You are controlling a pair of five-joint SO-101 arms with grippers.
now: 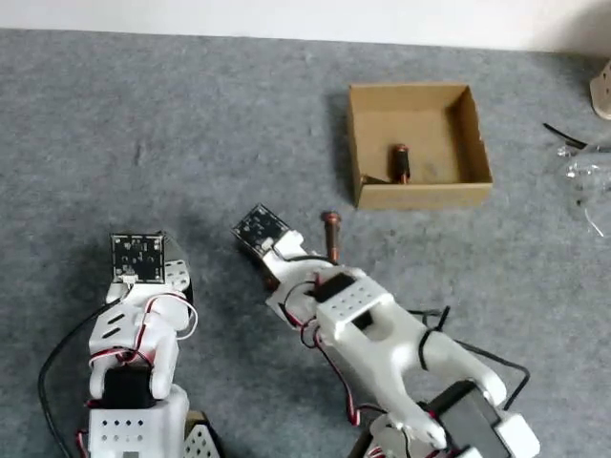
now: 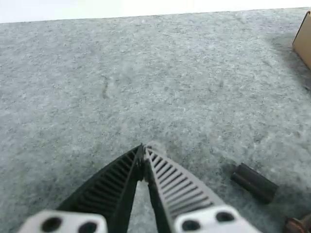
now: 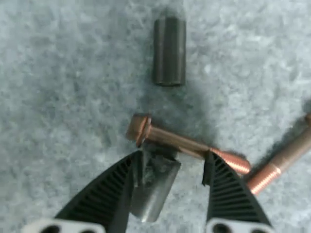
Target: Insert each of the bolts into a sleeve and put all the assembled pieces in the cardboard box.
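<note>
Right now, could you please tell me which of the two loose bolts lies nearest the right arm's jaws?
The bolt lying crosswise at the open jaws' tips, flanged head by a sleeve; the other bolt lies outside them.

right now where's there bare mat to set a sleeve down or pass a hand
Widest bare patch: grey mat between the cardboard box and the left gripper. A narrower strip lies between the box and the clutter at the table's edge. Crowded around the right gripper: bolts and a sleeve.
</note>
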